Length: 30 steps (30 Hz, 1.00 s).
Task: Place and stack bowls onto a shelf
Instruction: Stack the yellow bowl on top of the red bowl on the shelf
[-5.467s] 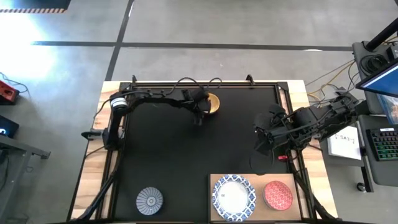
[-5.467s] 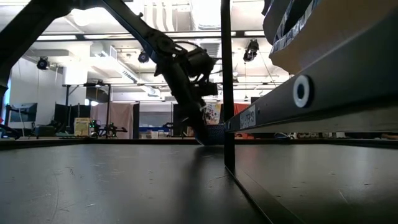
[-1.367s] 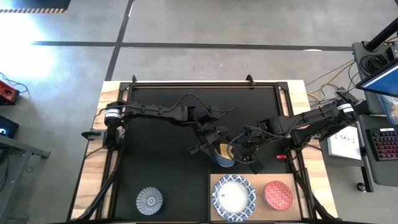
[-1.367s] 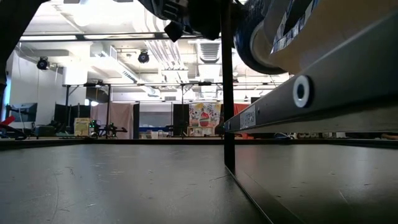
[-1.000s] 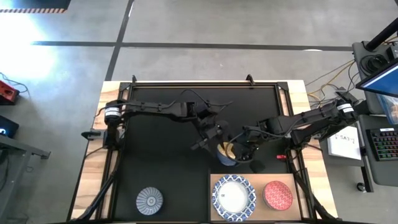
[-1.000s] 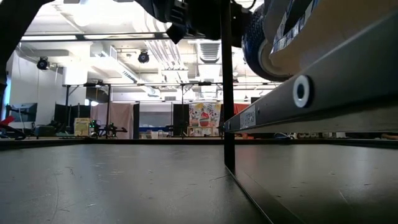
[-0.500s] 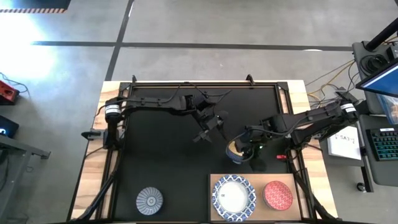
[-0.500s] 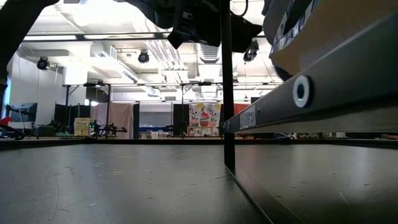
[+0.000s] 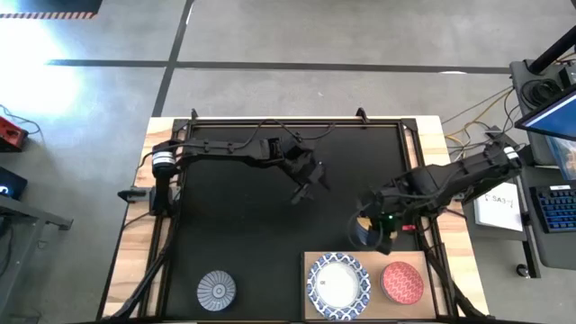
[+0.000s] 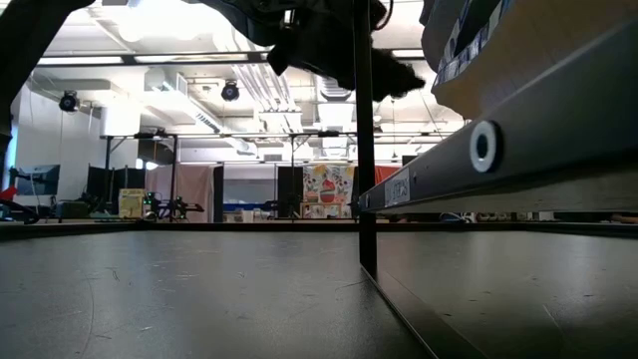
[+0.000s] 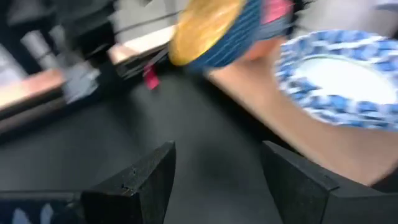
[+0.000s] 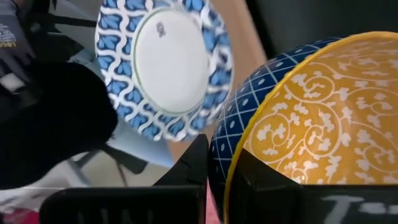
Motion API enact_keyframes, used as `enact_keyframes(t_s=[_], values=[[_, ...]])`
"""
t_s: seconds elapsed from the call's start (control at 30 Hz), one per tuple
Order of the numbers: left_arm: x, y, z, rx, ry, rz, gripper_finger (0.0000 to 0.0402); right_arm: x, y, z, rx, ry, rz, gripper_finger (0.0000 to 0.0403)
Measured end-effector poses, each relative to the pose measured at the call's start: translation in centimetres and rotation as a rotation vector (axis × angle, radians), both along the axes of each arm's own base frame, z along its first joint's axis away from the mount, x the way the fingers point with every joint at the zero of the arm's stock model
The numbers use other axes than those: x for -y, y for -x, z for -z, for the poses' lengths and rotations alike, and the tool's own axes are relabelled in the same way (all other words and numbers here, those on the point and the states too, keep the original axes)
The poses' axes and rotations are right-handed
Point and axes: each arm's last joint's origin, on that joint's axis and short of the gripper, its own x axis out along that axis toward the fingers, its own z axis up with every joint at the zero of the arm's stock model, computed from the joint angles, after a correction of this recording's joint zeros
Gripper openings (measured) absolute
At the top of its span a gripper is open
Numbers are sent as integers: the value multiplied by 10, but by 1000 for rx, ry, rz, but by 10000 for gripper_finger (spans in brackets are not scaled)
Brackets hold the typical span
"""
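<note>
My right gripper (image 9: 371, 227) is shut on a small bowl (image 9: 362, 236), blue-checked outside and orange-yellow inside, held over the black mat just beyond the shelf's far edge. The shelf (image 9: 371, 266) is a pale wood board at the near edge. It carries a large white bowl with a blue rim (image 9: 338, 286) and a pink-red bowl (image 9: 402, 282), each resting on its base. A grey-striped bowl (image 9: 216, 290) sits on the mat near the left. My left gripper (image 9: 306, 180) hangs open over the mat's middle; the left wrist view shows its fingers apart (image 11: 217, 180), with nothing between them. My right gripper holds the small bowl by its rim (image 12: 225, 163), one finger outside the blue wall (image 12: 194, 163) and one inside on the yellow face (image 12: 264, 186). The bowl is lifted clear of the mat and tilted well onto its side.
A metal frame (image 9: 297, 121) runs round the black mat (image 9: 234, 234). Cables trail along both arms. A keyboard and papers (image 9: 499, 205) lie past the table's right edge. Bare mat lies between the grey-striped bowl and the shelf.
Both grippers met at the small bowl over the mat's middle. The left gripper has let go and drawn back toward the far edge. The right gripper has carried the bowl toward the table's right and near edges, closer to the shelf, tipping it more on edge.
</note>
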Motion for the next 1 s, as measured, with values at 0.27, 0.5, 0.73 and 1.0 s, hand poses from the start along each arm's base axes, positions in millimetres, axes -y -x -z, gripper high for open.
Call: enact_keyframes(t_s=[0.27, 0.5, 0.73, 1.0], values=[[-6, -2, 2, -79, -13, -251, 217, -25, 11, -8, -127, -89, 102, 12], [-7, -1, 4, -99, -25, -302, 217, -48, 23, -15, -230, -128, 201, 13], [-7, -1, 4, -99, -24, -301, 217, -76, 33, -5, -354, -110, 251, 13], [-7, -1, 4, -107, -10, -310, 217, -101, 34, 13, -429, -41, 257, 13]])
